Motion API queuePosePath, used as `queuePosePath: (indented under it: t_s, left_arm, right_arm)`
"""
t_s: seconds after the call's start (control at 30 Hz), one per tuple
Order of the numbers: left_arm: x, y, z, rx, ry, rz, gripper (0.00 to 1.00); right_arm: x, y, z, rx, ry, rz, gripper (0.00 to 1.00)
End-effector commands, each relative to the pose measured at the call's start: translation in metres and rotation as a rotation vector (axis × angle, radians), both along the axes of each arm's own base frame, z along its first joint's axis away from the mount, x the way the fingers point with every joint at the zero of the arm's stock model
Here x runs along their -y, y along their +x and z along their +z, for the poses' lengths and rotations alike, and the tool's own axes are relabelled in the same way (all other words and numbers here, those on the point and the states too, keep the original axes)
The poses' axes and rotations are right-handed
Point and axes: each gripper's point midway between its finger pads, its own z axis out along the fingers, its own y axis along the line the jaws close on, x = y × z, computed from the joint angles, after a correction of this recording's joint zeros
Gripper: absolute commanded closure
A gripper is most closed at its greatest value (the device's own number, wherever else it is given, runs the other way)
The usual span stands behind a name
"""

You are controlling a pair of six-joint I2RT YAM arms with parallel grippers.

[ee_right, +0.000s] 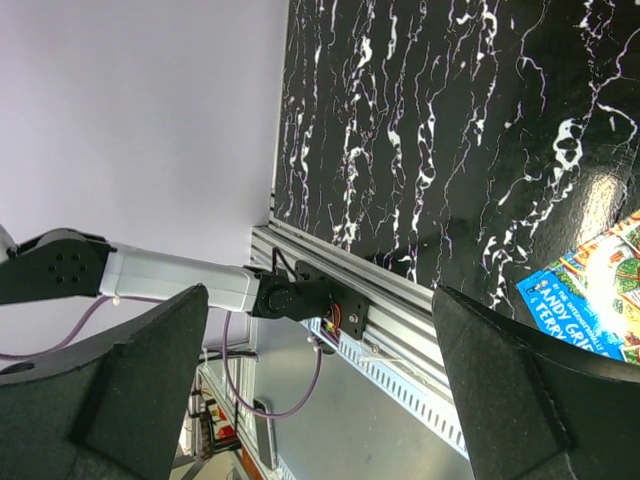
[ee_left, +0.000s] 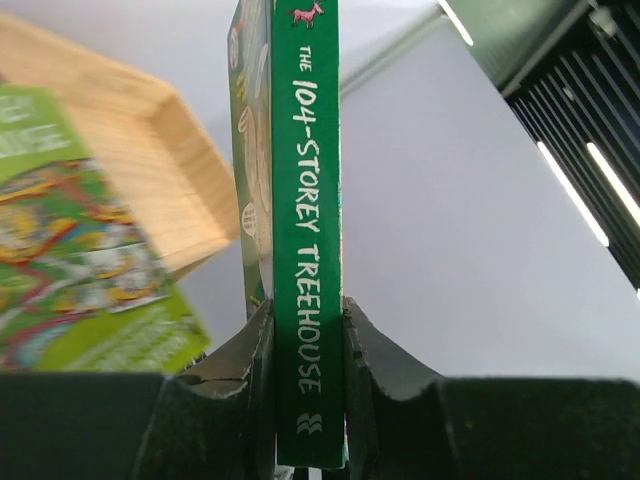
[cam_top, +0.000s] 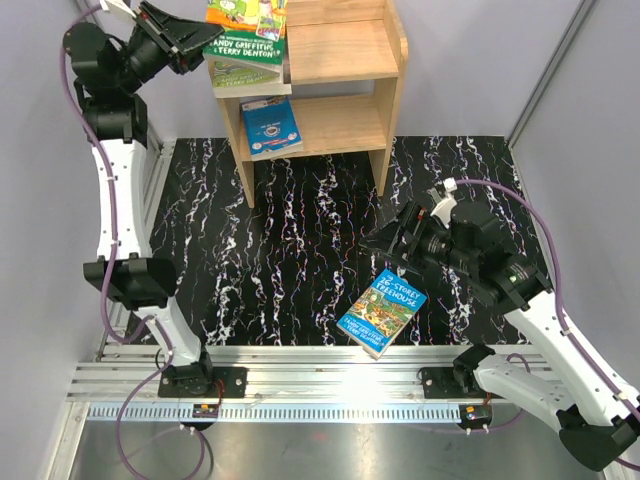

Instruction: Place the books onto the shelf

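Camera overhead: left arm [cam_top: 118, 190] stretches tall to the shelf [cam_top: 345, 50], left gripper [cam_top: 198, 45] clenched on a green book [cam_top: 245, 58] at the top tier's left edge. Right arm [cam_top: 540, 310] crouches low, right gripper [cam_top: 395, 228] released, jaws wide. Four books show: the other green book [cam_top: 245, 12] also up top, the blue book [cam_top: 271, 127] at the lower tier's left end, and the blue-green book [cam_top: 382, 312] near the mat's [cam_top: 280, 250] front edge. Left wrist: fingers [ee_left: 255, 360] pinch the green spine. Right wrist: fingers [ee_right: 520, 400] parted above the mat, nothing held.

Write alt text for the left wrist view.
The left end effector clamps a green book, spine facing the camera, titled The 104-Storey Treehouse. Behind it on the left are a second green book and the wooden shelf.
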Motion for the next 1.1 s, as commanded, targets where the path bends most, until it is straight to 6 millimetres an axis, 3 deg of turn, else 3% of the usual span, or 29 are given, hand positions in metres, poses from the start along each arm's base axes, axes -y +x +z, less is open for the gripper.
queuePosePath:
  t_s: [0.0,0.1,0.17,0.37,0.4,0.47,0.77,0.87,1.07]
  left_arm:
    - [-0.011,0.018,-0.013,-0.061,-0.009,0.030,0.96]
    - [-0.011,0.044,-0.042,-0.156,-0.018,-0.001,0.91]
    - [-0.013,0.056,-0.059,-0.211,-0.003,0.008,0.79]
    - [-0.021,0.061,-0.063,-0.229,-0.001,0.052,0.55]
    - [-0.023,0.059,-0.062,-0.229,-0.002,0.059,0.48]
    - [-0.031,0.061,-0.063,-0.236,-0.010,0.076,0.02]
    - [-0.067,0.060,-0.054,-0.236,-0.052,0.115,0.01]
    - [-0.066,0.056,-0.053,-0.233,-0.031,0.111,0.01]
    - [-0.049,0.043,-0.072,-0.265,0.056,0.084,0.01]
  right_arm:
    - [0.005,0.001,-0.003,0.011,-0.012,-0.018,0.00]
    - [0.005,0.000,-0.009,-0.001,-0.017,-0.020,0.00]
    - [0.004,0.000,-0.010,-0.004,-0.018,-0.018,0.00]
    - [0.003,0.003,-0.012,-0.007,-0.021,-0.016,0.00]
    - [0.002,0.003,-0.014,-0.010,-0.024,-0.012,0.00]
    - [0.000,0.005,-0.012,-0.007,-0.021,-0.009,0.00]
    - [0.000,0.006,-0.017,-0.014,-0.028,-0.008,0.00]
    - [-0.001,0.007,-0.018,-0.017,-0.027,-0.007,0.00]
    - [-0.007,0.011,-0.022,-0.026,-0.024,0.009,0.00]
